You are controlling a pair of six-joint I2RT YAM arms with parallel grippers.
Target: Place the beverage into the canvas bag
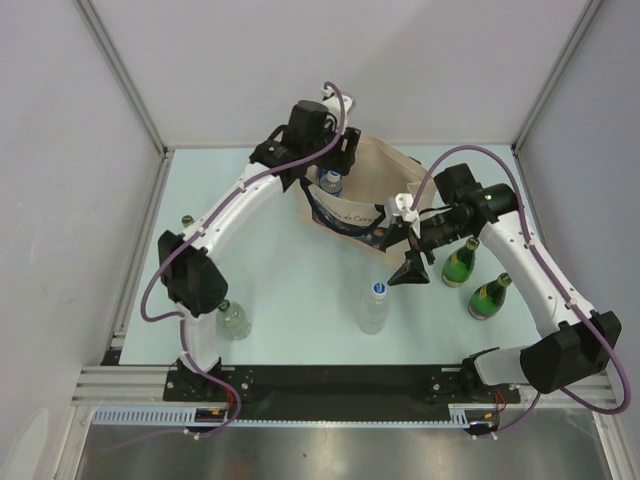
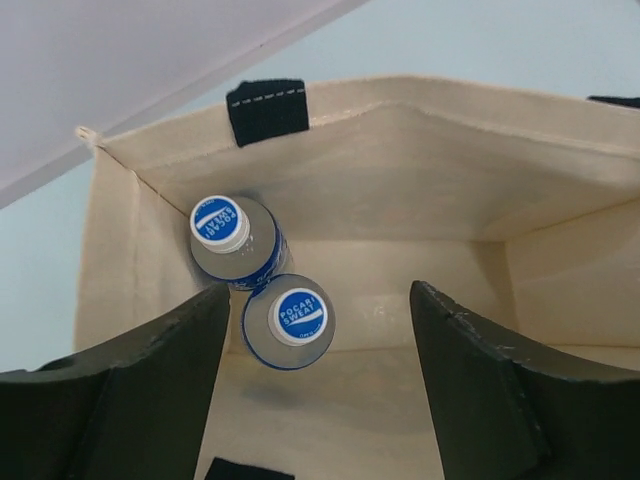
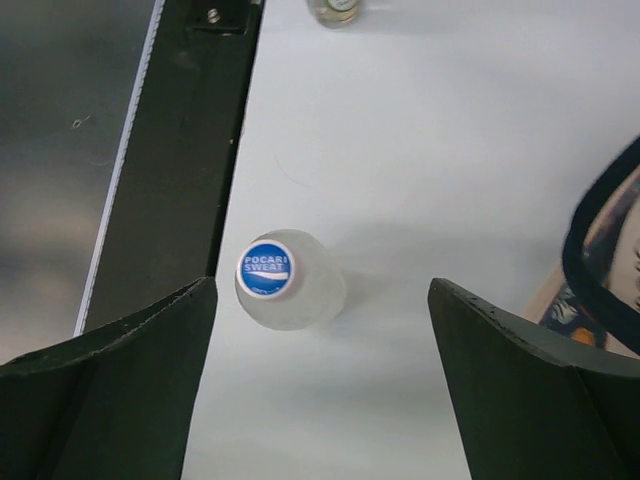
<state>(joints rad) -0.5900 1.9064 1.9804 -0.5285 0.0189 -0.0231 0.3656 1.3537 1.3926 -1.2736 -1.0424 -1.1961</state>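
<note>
The beige canvas bag (image 1: 372, 178) with navy handles stands open at the back middle of the table. In the left wrist view two blue-capped Pocari Sweat bottles (image 2: 232, 240) (image 2: 289, 322) stand side by side inside the bag (image 2: 400, 170), by its left wall. My left gripper (image 2: 320, 290) hangs open over the bag's mouth, holding nothing; the nearer bottle sits low beside its left finger (image 2: 150, 390). A third blue-capped clear bottle (image 1: 375, 308) (image 3: 290, 280) stands on the table in front of the bag. My right gripper (image 1: 410, 270) (image 3: 321, 285) is open above it and holds nothing.
Two green glass bottles (image 1: 460, 262) (image 1: 489, 297) stand to the right of my right gripper. A clear bottle (image 1: 233, 320) is near the left arm's base, and a small one (image 1: 187, 221) is at the far left. The black front rail (image 3: 190, 150) runs close to the table bottle.
</note>
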